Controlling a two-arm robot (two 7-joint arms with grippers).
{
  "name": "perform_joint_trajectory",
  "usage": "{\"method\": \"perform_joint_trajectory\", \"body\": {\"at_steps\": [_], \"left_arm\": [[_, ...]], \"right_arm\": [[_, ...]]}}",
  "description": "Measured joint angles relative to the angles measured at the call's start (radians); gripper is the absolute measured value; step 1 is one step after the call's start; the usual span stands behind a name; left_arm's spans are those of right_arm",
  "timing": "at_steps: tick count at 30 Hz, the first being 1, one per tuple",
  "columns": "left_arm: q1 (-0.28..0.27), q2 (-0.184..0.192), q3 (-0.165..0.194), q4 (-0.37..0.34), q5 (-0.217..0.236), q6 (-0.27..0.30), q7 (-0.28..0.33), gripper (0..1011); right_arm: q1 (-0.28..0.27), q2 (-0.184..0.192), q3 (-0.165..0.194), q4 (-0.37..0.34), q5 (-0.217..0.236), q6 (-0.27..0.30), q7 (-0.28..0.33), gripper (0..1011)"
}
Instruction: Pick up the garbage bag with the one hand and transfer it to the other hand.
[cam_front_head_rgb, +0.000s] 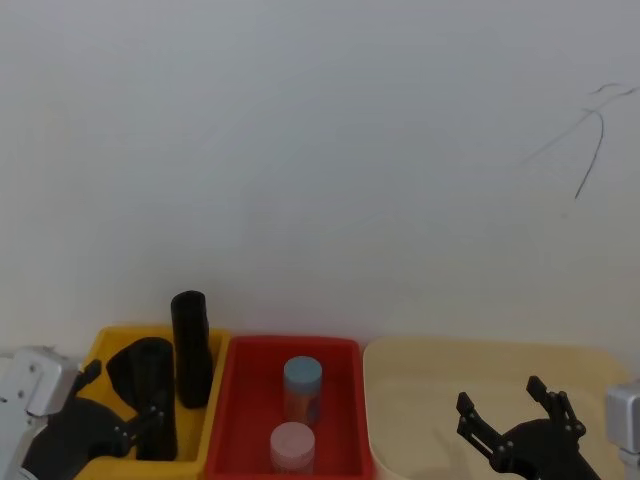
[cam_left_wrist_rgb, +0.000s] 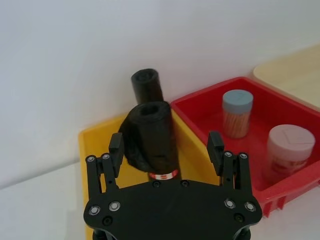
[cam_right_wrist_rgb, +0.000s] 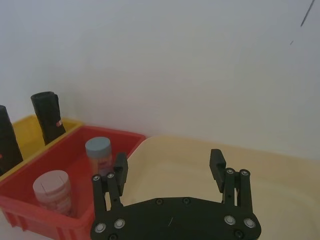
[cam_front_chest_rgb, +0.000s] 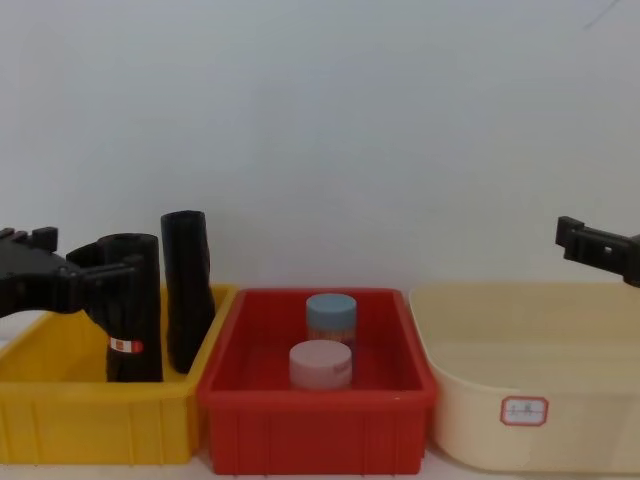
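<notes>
White wall behind; the garbage bag (cam_left_wrist_rgb: 152, 135) stands upright in the yellow bin (cam_front_chest_rgb: 90, 420). The left gripper (cam_left_wrist_rgb: 166, 144) straddles its top, fingers wide. It looks light, soft and slick, so I'd pinch above the label (cam_left_wrist_rgb: 162, 175). The right gripper (cam_right_wrist_rgb: 170, 165) hovers over the beige tub (cam_front_chest_rgb: 520, 330), fingers wide.

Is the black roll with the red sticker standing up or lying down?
Standing up: the garbage bag stands on end in the yellow bin.

White tabletop (cam_left_wrist_rgb: 40, 210) carries three bins side by side: yellow bin (cam_front_chest_rgb: 100, 425), red bin (cam_front_chest_rgb: 315, 435), beige bin (cam_front_chest_rgb: 470, 420).
</notes>
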Motion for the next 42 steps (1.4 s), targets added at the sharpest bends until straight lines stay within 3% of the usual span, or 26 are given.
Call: {"method": "perform_joint_trajectory", "body": {"at_steps": [19,42], "left_arm": [[-0.034,-0.021,-0.024,0.053,-0.020,0.062,-0.017,1001],[-0.062,-0.062,-0.029,0.084,-0.004,0.099,-0.006,1001]], "right_arm": [[0.000,0.000,0.000,0.000,0.000,0.000,0.000,1000],[0.000,0.000,0.000,0.000,0.000,0.000,0.000,1000]]}}
